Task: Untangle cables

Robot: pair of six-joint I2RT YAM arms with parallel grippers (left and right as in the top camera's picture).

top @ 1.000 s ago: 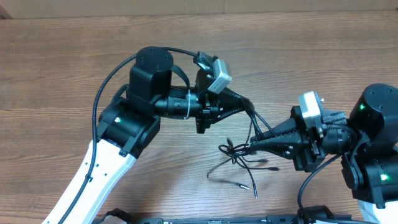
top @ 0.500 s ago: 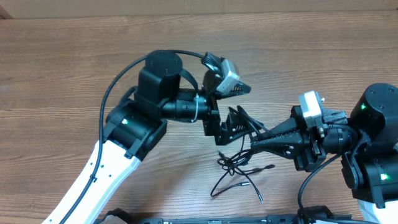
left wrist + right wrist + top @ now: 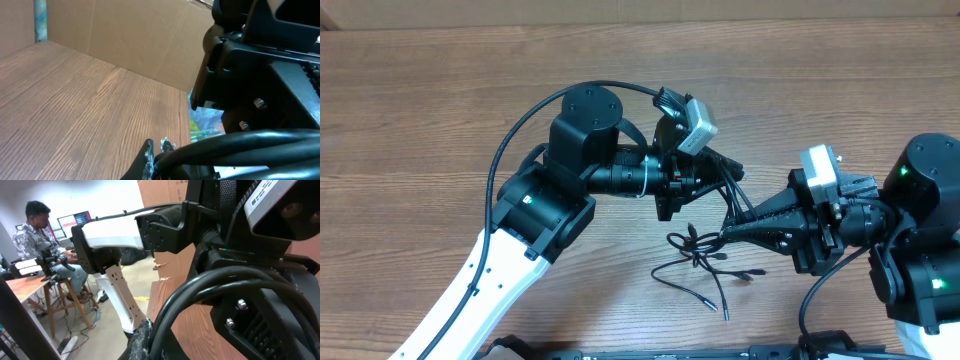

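While the left gripper (image 3: 730, 168) is clamped on a few strands of the cables (image 3: 704, 266), the right gripper (image 3: 727, 232) pinches the same bunch lower down. Strands span the gap between them, likely to pull the knot open. Knot and loose plug ends hang in the air, just beside the right tip.

The left gripper (image 3: 732, 172) is a bit further right than a second ago. It no longer sits with its jaws wide apart, as it does half a second back; they pinch the cables (image 3: 695, 248) once more. The loose cable ends hang slightly shifted.
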